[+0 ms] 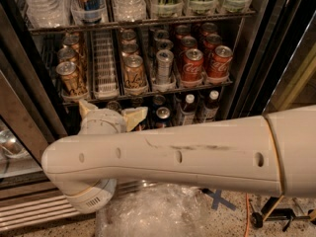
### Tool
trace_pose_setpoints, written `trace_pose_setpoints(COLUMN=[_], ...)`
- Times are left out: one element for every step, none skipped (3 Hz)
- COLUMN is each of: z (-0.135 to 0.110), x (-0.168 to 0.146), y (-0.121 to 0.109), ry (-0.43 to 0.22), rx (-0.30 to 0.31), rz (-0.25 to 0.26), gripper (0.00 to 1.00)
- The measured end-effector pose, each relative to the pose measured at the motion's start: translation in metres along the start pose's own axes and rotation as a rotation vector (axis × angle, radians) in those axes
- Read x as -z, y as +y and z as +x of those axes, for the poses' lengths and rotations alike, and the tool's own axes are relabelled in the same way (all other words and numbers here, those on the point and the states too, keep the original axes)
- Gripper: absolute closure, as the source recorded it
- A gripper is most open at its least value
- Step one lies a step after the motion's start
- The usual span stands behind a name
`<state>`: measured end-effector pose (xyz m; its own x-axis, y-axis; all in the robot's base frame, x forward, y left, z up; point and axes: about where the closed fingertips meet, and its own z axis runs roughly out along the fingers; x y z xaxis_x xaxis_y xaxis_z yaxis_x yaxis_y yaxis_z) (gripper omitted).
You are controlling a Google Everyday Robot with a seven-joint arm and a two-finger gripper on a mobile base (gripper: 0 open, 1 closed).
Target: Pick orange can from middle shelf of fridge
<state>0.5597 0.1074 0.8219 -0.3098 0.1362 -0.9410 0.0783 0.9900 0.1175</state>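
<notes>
Presently, gripper (109,111) spread wide and empty, just below middle shelf (197,88); nearest orange can (133,72) at 1 o'clock.

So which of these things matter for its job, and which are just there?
Job: gripper, open, below the middle shelf; orange cans; fridge.
Just there: Coca-Cola cans; silver can; clear bottles; plastic wrap on floor.

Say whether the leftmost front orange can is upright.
Upright: the orange can stands lid-up on the middle shelf. The gripper open, just below.
</notes>
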Motion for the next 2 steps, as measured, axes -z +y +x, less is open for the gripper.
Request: trace_pose_setpoints(z=[-0.008,-0.014], x=[0.0,0.0], y=[-0.025,-0.043], ry=[-0.022,-0.04], rx=[-0.017,-0.03], rz=[0.06,0.106], gripper=[0.0,0.0])
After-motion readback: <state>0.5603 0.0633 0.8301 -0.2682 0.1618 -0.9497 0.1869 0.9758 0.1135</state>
